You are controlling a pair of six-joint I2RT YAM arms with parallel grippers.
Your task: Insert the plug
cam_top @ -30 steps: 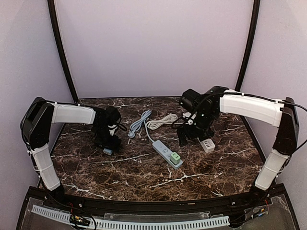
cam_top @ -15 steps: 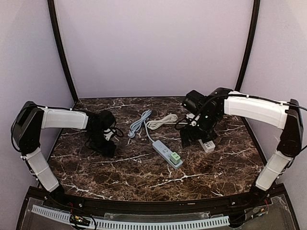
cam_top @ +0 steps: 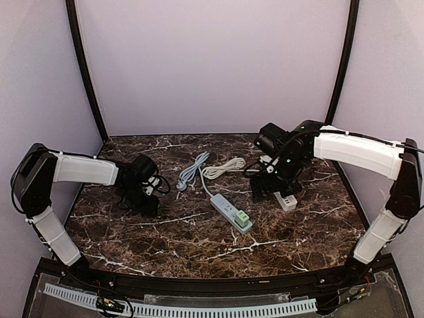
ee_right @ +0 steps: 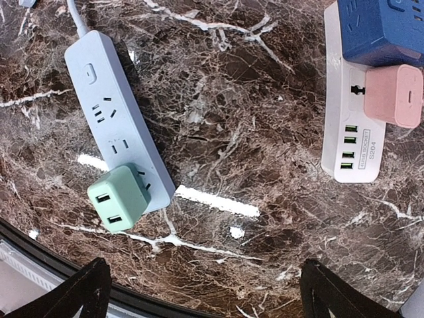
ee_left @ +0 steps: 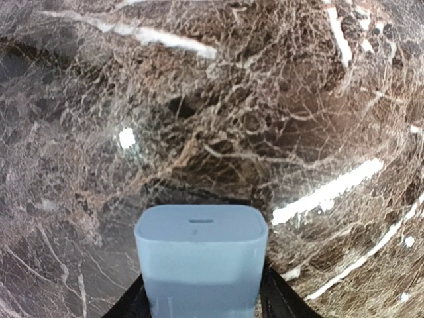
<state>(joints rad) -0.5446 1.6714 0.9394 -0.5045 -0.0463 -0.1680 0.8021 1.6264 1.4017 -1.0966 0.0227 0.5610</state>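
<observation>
A light blue plug [ee_left: 201,252] with a slot in its top face stands between the fingers of my left gripper [ee_left: 202,295]. The black fingers press against both of its sides just above the marble. In the top view the left gripper [cam_top: 142,193] is low over the left part of the table and hides the plug. The blue-grey power strip [cam_top: 228,211] [ee_right: 116,119] lies at the middle, with a green adapter [cam_top: 242,216] [ee_right: 118,197] plugged in at its near end. My right gripper [cam_top: 275,189] [ee_right: 209,295] hangs wide open above the table right of the strip, holding nothing.
A white power strip [ee_right: 351,139] [cam_top: 286,200] lies under the right arm, carrying a pink plug [ee_right: 393,95] and a dark blue cube [ee_right: 384,26]. A grey cable [cam_top: 192,169] and a white cable [cam_top: 224,168] lie coiled at the back. The table's front edge runs below the right fingers.
The left arm has stayed low and shifted only slightly, and its jaws have closed in on the blue plug. The right arm has drifted slightly right, still open.
</observation>
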